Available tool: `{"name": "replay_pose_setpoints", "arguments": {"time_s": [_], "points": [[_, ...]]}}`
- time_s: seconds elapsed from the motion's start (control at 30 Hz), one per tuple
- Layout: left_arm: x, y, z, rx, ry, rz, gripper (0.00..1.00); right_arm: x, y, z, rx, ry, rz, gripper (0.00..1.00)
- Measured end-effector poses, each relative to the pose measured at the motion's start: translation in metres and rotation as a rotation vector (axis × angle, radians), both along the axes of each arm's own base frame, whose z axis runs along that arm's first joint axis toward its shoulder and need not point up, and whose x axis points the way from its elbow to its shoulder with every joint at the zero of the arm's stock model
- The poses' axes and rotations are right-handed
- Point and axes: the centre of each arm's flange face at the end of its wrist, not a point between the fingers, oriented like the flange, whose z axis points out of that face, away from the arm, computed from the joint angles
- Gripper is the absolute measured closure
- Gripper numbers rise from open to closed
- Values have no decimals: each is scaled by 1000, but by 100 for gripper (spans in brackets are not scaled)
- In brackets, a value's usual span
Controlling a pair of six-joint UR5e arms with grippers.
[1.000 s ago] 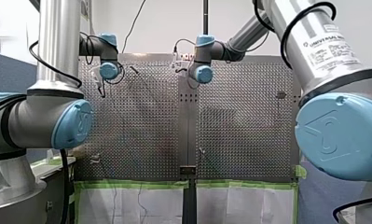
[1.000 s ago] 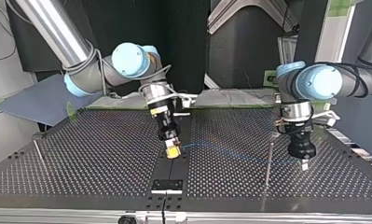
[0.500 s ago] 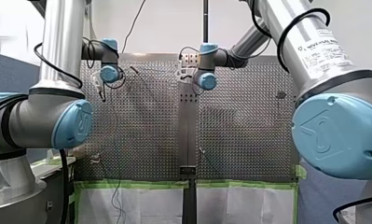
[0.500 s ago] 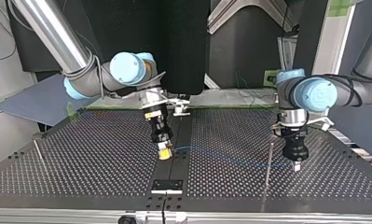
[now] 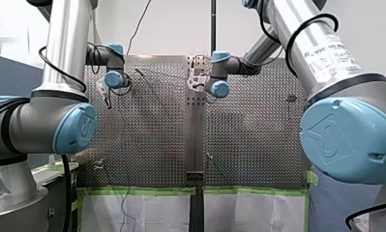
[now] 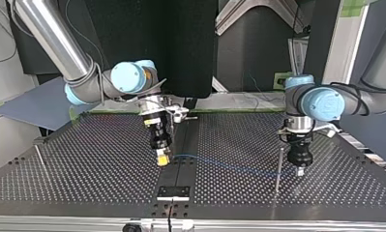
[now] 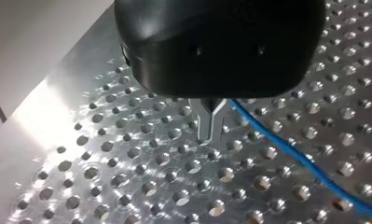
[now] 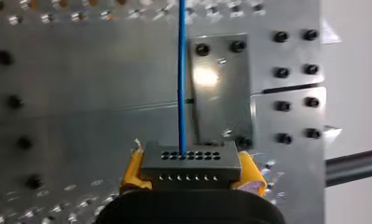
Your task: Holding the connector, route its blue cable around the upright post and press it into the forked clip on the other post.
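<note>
My right gripper (image 6: pixel 162 159) has its fingers closed on the connector (image 8: pixel 190 162) (yellow pads on both sides). In the top view the blue cable (image 6: pixel 229 166) runs toward 3 o'clock, to the upright post (image 6: pixel 279 166) beside my left gripper (image 6: pixel 300 170); I cannot tell its fingers' state.

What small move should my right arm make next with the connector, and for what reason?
Probably carry the connector a little toward the top view's left. My right gripper clamps it, and the blue cable runs in a slight curve to the upright post beside my left gripper; the other post stands far off at that left.
</note>
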Motion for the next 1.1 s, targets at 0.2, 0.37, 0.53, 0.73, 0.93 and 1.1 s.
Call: {"name": "replay_pose_setpoints", "arguments": {"time_s": [0.2,0.37,0.53,0.73,0.93,1.1], "points": [[-1,-2,-1,5,7,-2,81,0,0,-8,22,17,0,100],[-1,-5,-1,3,8,-10,64,3,5,-15,47,37,6,100],[-1,-8,-1,5,2,-33,32,3,9,-23,72,57,2,100],[-1,-9,-2,1,8,-31,8,2,15,-35,93,75,-5,100],[-3,-8,-4,-5,20,-6,0,-4,19,-53,114,92,-22,100],[-3,-10,-4,-4,23,-17,0,-16,18,-70,129,98,-53,100]]}}
